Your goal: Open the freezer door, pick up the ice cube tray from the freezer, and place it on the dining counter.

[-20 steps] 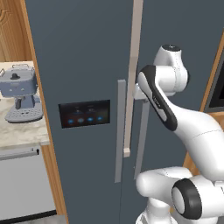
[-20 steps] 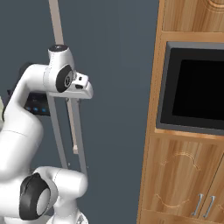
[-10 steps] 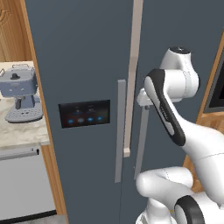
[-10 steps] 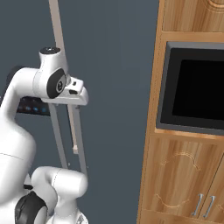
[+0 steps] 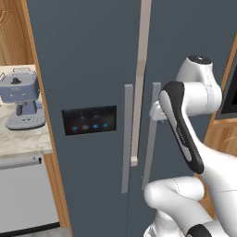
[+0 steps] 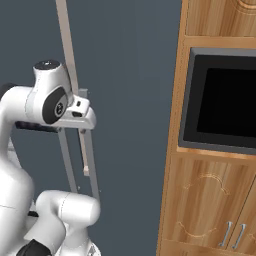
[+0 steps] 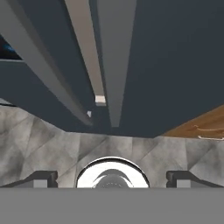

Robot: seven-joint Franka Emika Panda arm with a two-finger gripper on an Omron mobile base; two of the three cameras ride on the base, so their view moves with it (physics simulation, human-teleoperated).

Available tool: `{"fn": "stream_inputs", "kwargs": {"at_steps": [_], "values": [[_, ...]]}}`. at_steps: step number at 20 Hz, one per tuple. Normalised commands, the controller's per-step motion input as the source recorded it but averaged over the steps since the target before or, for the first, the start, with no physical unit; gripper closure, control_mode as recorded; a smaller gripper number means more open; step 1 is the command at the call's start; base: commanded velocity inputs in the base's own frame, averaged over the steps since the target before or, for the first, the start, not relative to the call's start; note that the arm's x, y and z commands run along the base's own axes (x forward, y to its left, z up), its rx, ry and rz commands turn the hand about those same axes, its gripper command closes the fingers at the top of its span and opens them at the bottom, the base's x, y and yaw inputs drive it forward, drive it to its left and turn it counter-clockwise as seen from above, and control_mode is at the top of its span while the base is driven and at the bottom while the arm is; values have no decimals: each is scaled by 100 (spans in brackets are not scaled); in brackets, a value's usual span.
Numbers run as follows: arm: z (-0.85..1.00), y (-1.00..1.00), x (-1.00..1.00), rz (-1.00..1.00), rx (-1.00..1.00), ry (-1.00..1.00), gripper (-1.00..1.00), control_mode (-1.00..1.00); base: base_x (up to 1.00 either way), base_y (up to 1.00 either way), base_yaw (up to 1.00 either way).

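The freezer door [image 5: 88, 92] is shut, its black display panel [image 5: 89, 120] left of its long grey handle [image 5: 126, 139]. The gripper [image 7: 112, 178] hangs close before the handles with its fingers spread wide, holding nothing. A coffee machine [image 5: 22, 97] stands on the counter left of the door.

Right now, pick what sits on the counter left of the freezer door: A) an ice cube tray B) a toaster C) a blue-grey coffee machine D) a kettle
C: a blue-grey coffee machine stands on the pale counter, left of the freezer door.
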Motion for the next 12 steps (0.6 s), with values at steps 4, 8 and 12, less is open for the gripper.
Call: {"fn": "stream_inputs", "kwargs": {"at_steps": [4, 8, 12], "values": [[-4, -8, -13, 0, 0, 0, -100, 100, -2, -7, 0], [0, 0, 0, 0, 0, 0, -100, 100, -1, -50, 0], [0, 0, 0, 0, 0, 0, -100, 100, 1, -61, 0]]}}
